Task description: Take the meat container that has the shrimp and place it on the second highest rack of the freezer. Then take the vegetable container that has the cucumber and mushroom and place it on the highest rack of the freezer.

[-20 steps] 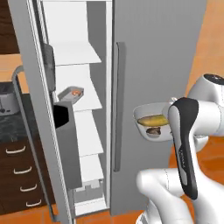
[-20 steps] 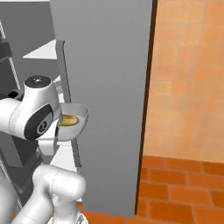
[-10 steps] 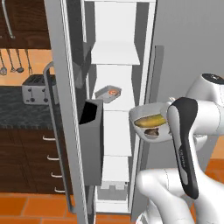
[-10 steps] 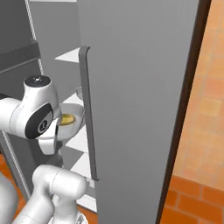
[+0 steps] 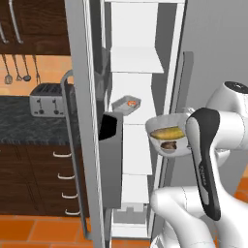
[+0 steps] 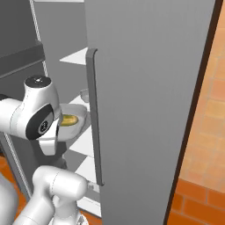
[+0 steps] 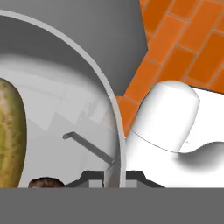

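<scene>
The vegetable container (image 5: 167,137), a deep grey bowl, hangs in front of the open freezer (image 5: 133,160) at mid-shelf height. In it lie the yellow-green cucumber (image 5: 167,131) and the dark mushroom (image 5: 168,145). My gripper (image 7: 114,176) is shut on the bowl's rim (image 7: 111,131), with the cucumber (image 7: 11,135) and mushroom (image 7: 43,182) just inside. The right base view shows the bowl (image 6: 74,127) beside my wrist. The meat container (image 5: 126,103) with the shrimp (image 5: 131,103) rests on a white shelf inside, up and to the left of the bowl, with another shelf (image 5: 133,60) above it.
The freezer's open left door (image 5: 85,121) with its long handle (image 5: 68,145) and a dark door bin (image 5: 110,131) stands left of the shelves. The shut right door (image 6: 149,110) and its handle (image 6: 93,118) lie close by my arm. A toaster (image 5: 48,99) sits on the dark counter (image 5: 19,126).
The whole picture has shifted: the base has moved, and the freezer's shelves now face me squarely. The bowl stays held in the same place by my arm.
</scene>
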